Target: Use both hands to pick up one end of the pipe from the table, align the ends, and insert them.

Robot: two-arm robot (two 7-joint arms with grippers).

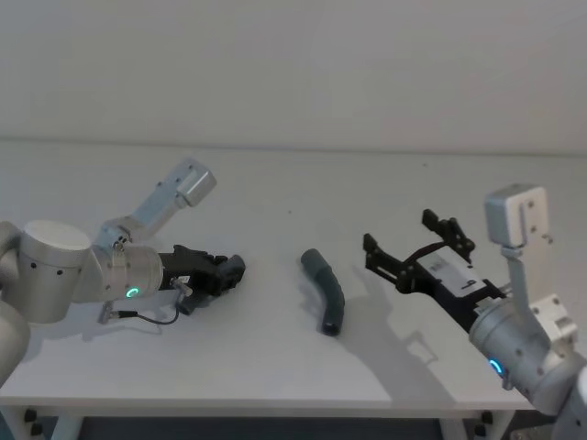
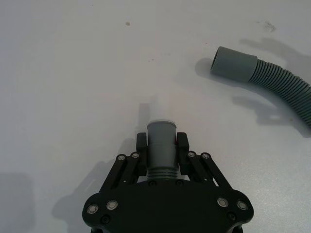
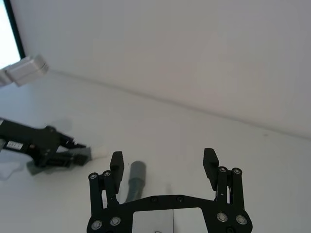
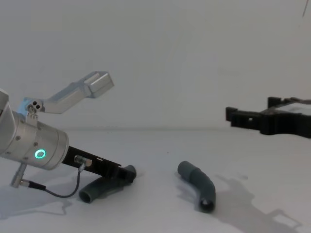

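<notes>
One ribbed pipe piece [image 2: 161, 145] is being gripped by the left gripper [image 1: 231, 268], whose black fingers [image 2: 141, 145] are being pressed against its grey body from both sides, low over the left part of the table [image 1: 275, 183]. The piece's grey collar end [image 2: 158, 110] is being pointed out past the fingertips, towards the right and the middle of the table. In the chest view its curved other end is being hung down below the gripper towards the near left; whether that end is touching the surface cannot be told. The other ribbed pipe piece [image 1: 326, 291] is being left lying flat on the table near its middle, between the two grippers and apart from both. Its dark grey collar mouth [image 2: 232, 63] is being turned to the far left, roughly towards the held piece, with a stretch of bare table between the two collars, so the two ends are not being brought together yet. The lying piece's other end is being pointed towards the near edge of the table. The right gripper [image 1: 401, 231] is being held over the right side of the table, raised off the surface and to the right of the lying piece. Its jaws are being spread wide with nothing between them, and they are being aimed towards the far left, with that piece lying beyond and below its fingertips in the right wrist view.
</notes>
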